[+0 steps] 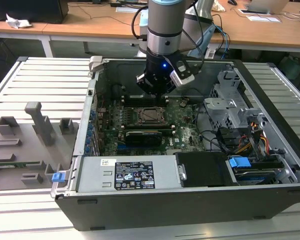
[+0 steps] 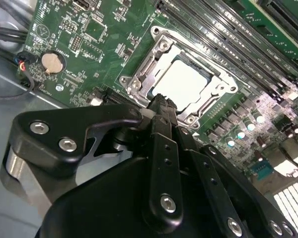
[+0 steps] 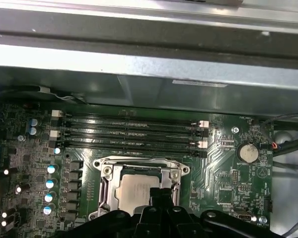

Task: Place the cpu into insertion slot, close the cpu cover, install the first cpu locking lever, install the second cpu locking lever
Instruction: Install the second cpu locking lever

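Exterior view: gripper (image 1: 155,92) hanging inside the open computer case (image 1: 270,100), just above the insertion slot (image 1: 151,115); fingers reading as closed, holding nothing.

Second wrist view: cpu (image 2: 181,83), flat square with pale metal top, lying level in the slot, cpu cover (image 2: 208,99) framing it; fingertips (image 2: 161,101) pressed together beside the cover's edge.

First wrist view: cpu (image 3: 136,188) sitting in the slot, near the long black memory slots (image 3: 131,131).

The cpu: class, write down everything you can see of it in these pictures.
The cpu is a flat square chip with a pale, dull silver metal top. It lies level in the insertion slot on the green board, and the cpu cover frames it, its top showing through the window. The end effector sits just at its edge; contact is unclear.
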Available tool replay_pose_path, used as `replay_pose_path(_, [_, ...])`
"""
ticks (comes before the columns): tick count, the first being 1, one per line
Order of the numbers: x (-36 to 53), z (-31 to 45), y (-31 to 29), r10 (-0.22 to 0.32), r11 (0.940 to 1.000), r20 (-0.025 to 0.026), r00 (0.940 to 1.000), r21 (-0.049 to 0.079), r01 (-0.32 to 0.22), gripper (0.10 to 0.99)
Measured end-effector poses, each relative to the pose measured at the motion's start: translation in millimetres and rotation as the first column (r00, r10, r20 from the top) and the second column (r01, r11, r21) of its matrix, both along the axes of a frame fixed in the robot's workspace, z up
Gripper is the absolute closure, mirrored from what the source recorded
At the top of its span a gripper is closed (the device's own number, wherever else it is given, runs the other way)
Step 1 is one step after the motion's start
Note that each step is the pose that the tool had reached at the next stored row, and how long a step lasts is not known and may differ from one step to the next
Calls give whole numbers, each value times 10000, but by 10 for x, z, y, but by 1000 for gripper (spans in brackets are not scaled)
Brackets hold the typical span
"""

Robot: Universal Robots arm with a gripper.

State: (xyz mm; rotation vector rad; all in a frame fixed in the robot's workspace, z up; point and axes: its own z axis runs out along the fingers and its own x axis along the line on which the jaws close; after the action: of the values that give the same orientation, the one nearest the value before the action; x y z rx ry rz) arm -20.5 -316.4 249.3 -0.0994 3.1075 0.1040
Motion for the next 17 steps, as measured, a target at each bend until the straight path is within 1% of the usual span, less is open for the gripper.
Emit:
replay_pose_path(3, [0, 2, -25, 0, 10000, 0, 10000, 0, 0, 980])
replay_pose_path(6, [-1, 2, -68, 1, 10000, 0, 10000, 1, -1, 980])
replay_pose_path(7, [-1, 2, -87, 0, 10000, -6, 10000, 11, 0, 980])
replay_pose_path(10, [-1, 2, -144, 0, 10000, -47, 10000, 31, 0, 980])
replay_pose_path(15, [-1, -1, -185, 0, 10000, -50, 10000, 31, 0, 980])
replay_pose_path(17, [-1, -3, -222, 0, 10000, -50, 10000, 31, 0, 980])
